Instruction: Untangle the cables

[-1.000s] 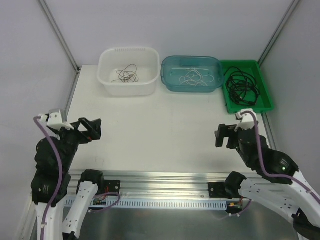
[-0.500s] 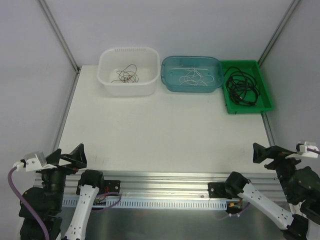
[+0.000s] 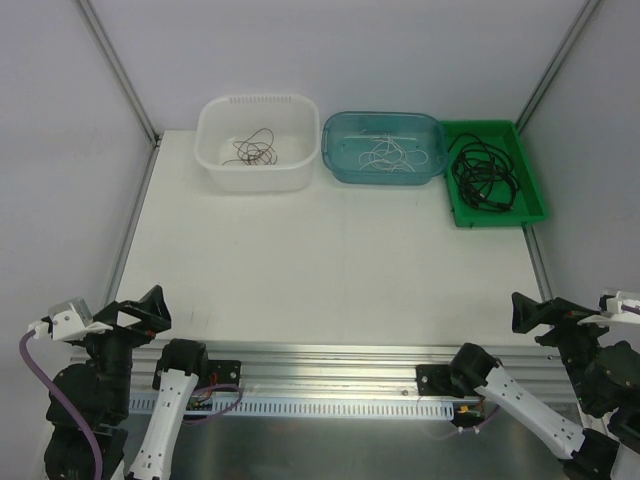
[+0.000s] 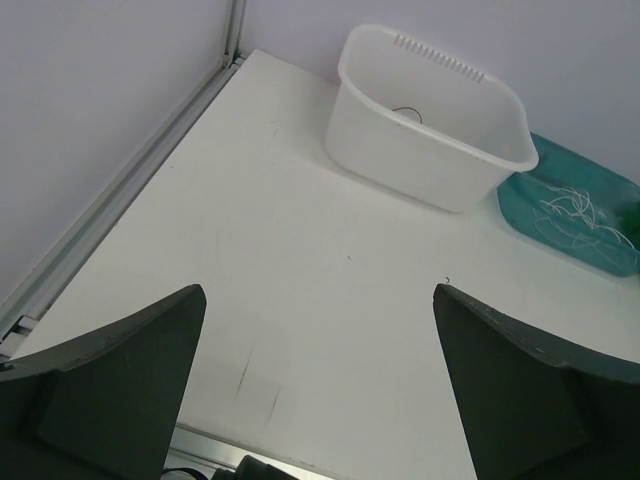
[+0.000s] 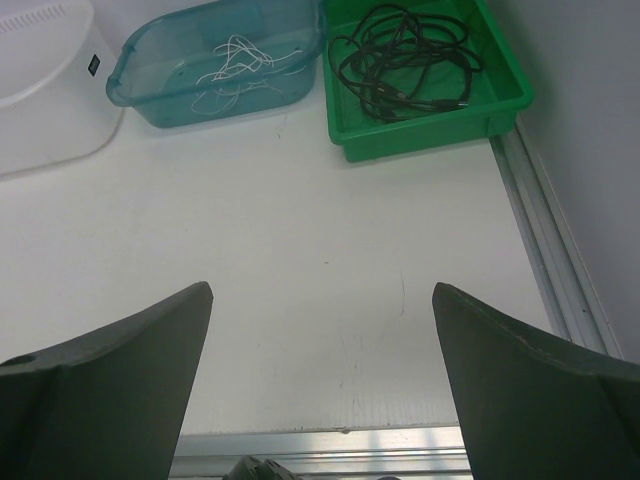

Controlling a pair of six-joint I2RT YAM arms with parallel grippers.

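The cables lie sorted in three bins at the table's far edge. Thin dark wiry cables (image 3: 253,149) sit in the white tub (image 3: 258,172). Thin white cable (image 3: 384,153) lies in the teal bin (image 3: 383,175); it also shows in the right wrist view (image 5: 236,62). The thicker black cable (image 3: 482,176) is coiled in the green tray (image 3: 530,190), also seen in the right wrist view (image 5: 405,60). My left gripper (image 3: 152,308) is open and empty at the near left edge. My right gripper (image 3: 522,312) is open and empty at the near right edge.
The white tabletop (image 3: 330,250) lies between the bins and the arms. An aluminium rail (image 3: 320,355) runs along the near edge. Metal frame posts (image 3: 118,70) stand at the back corners. The white tub (image 4: 430,130) and teal bin (image 4: 575,215) show in the left wrist view.
Both arms have pulled back from mid-table to the near edge and stayed high. In the last half second they barely moved. The cables stayed in their bins.
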